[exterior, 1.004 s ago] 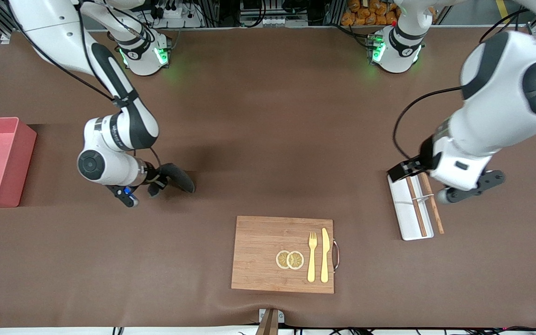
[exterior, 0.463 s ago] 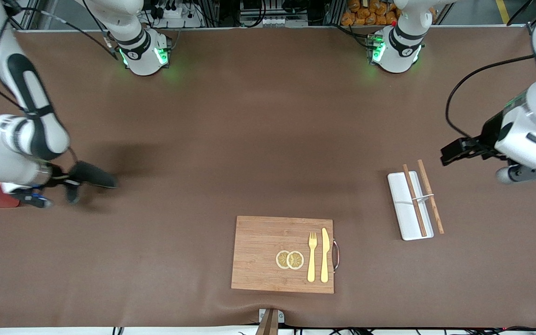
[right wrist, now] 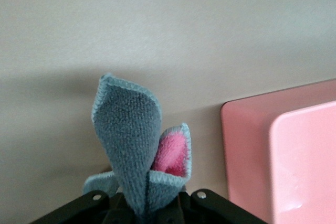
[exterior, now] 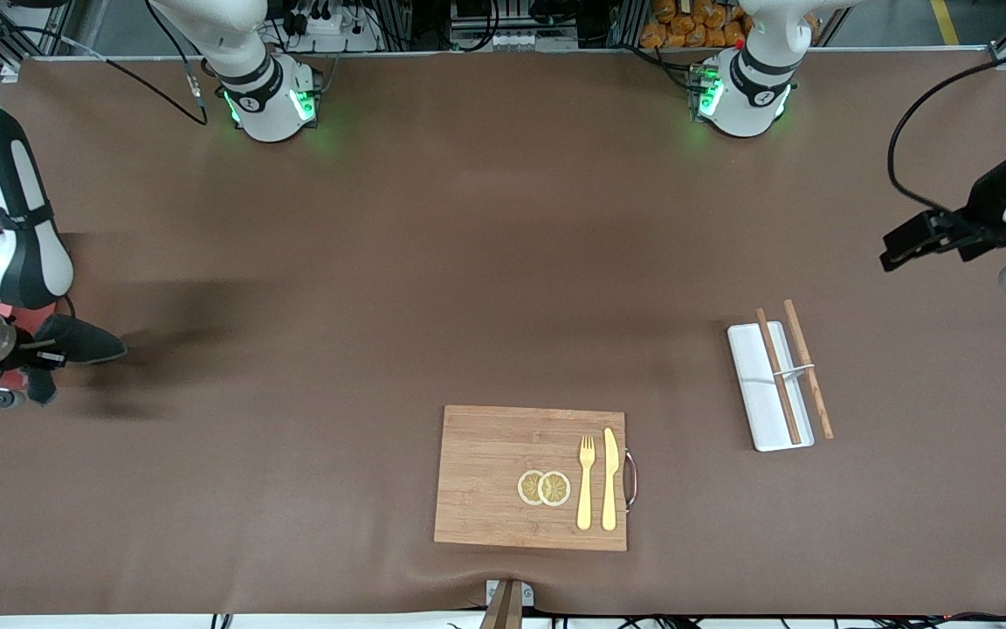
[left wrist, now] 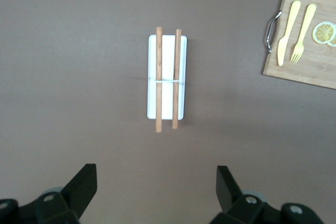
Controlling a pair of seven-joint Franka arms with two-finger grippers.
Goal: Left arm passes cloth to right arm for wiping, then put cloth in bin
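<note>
My right gripper [exterior: 36,354] is shut on the dark grey cloth [exterior: 79,341] at the right arm's end of the table. In the right wrist view the cloth [right wrist: 131,140] sticks out of the shut gripper [right wrist: 149,205], with a pink inner fold showing. It hangs over the brown table just beside the pink-red bin [right wrist: 283,156]. In the front view the right arm hides almost all of the bin. My left gripper [left wrist: 156,184] is open and empty, high over bare table at the left arm's end, its fingers [left wrist: 84,184] set wide apart.
A white tray [exterior: 752,384] with two wooden chopsticks [exterior: 778,376] lies toward the left arm's end; it also shows in the left wrist view [left wrist: 166,103]. A wooden board [exterior: 485,472] with fork, knife and two lemon slices lies near the front edge.
My right arm has swung the cloth across the table to the bin's edge. My left arm has drawn back from over the white tray toward its end of the table.
</note>
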